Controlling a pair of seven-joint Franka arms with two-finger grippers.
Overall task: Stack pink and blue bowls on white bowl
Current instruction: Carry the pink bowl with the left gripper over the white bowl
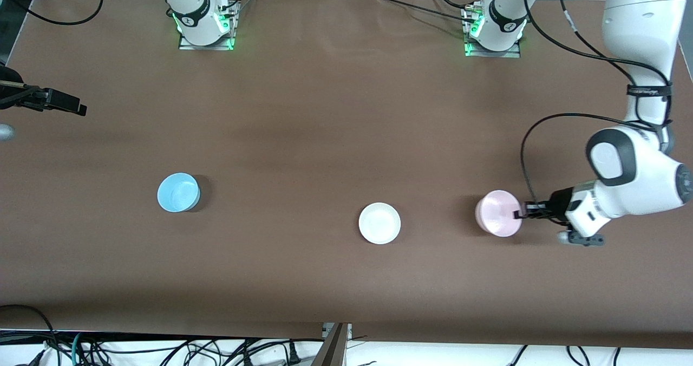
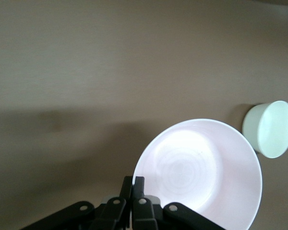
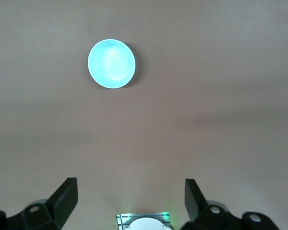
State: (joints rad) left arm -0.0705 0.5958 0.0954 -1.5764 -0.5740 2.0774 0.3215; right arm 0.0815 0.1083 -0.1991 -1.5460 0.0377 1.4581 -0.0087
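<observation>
Three small round bowls of smooth plastic are at a matte brown table (image 1: 325, 138), the blue and white ones upright on it and the pink one held above it. The blue bowl (image 1: 178, 192) stands toward the right arm's end of the table, well apart from the others. The white bowl (image 1: 379, 223), glossy and plain, sits near the middle and a little nearer the front camera. The pink bowl (image 1: 498, 213) is beside it toward the left arm's end, the two apart; faint concentric rings show in its pale bottom in the left wrist view.

The left gripper (image 1: 518, 214) is pressed together on the pink bowl's rim at the side toward its own arm, one thin black finger inside the wall and one outside. The bowl is lifted clear of the table.

The right gripper (image 3: 130, 191) hangs high over the table with its fingers spread wide and nothing between them, the blue bowl in its view. In the front view only a dark piece of it shows at the edge.
</observation>
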